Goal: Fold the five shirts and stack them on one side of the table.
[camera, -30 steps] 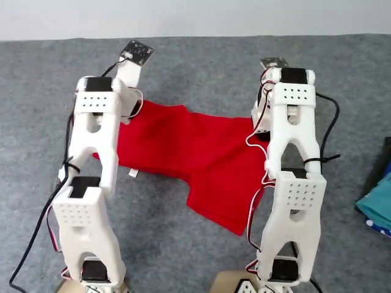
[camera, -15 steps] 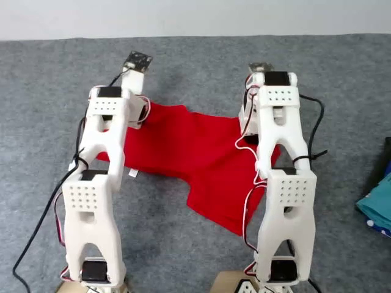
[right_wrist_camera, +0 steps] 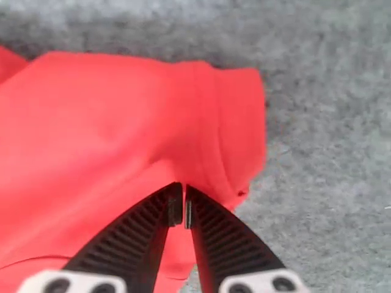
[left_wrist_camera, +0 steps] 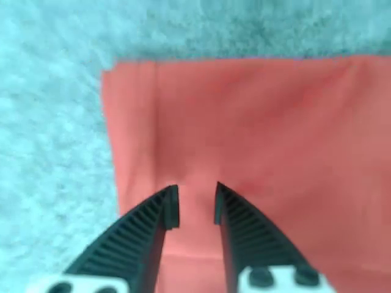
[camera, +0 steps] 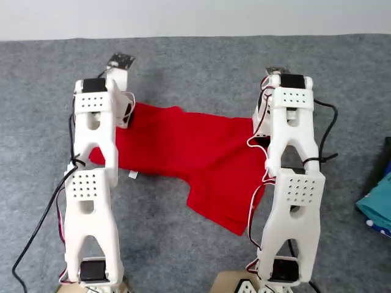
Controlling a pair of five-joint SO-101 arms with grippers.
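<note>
A red shirt [camera: 195,146] lies spread on the grey table, one part trailing toward the near right. My left gripper [camera: 125,113] is over the shirt's far-left corner. In the left wrist view this gripper [left_wrist_camera: 195,204] is open by a narrow gap, with flat red shirt [left_wrist_camera: 256,122] under its tips. My right gripper [camera: 261,125] is at the shirt's far-right corner. In the right wrist view that gripper [right_wrist_camera: 184,204] is shut on a raised fold of the red shirt [right_wrist_camera: 110,116], near the hemmed edge.
A teal folded cloth [camera: 376,207] lies at the right edge of the table, with a dark object [camera: 388,152] just beyond it. A small white tag [camera: 133,173] sticks out at the shirt's near-left edge. Grey table [camera: 195,67] stretches on beyond the shirt.
Both arms swung inward, then back outward. The left arm ended further left, and the shirt's far-left corner stayed about where it was.
</note>
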